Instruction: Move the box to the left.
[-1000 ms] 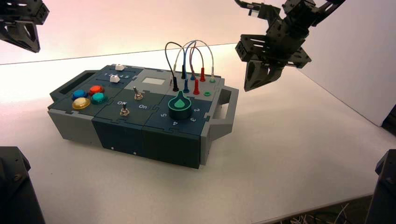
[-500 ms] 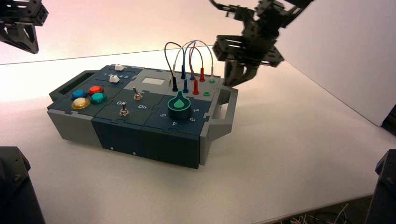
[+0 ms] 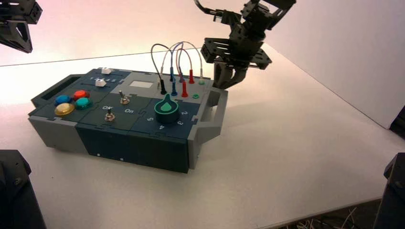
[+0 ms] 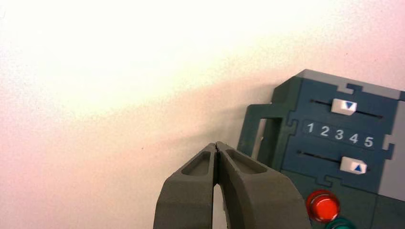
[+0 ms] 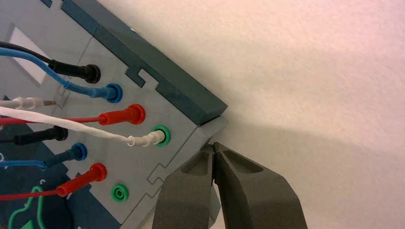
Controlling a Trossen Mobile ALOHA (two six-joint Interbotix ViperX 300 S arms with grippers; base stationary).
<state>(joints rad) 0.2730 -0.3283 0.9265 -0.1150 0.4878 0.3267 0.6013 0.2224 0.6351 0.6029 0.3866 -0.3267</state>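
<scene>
Push buttons (image 3: pixel 64 109): 4 | sliders (image 3: pixel 100 82): 2 | toggle switches (image 3: pixel 109 115): 2 | dial (image 3: pixel 166 111): 1 | end handles (image 3: pixel 217 112): 2

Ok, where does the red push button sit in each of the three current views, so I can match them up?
High view: the red push button is left of centre, between the blue and green buttons.
Left wrist view: near the lower right corner.
Right wrist view: not in it.
Shared landmark: the box, its grey and dark-blue panels showing in all three.
</scene>
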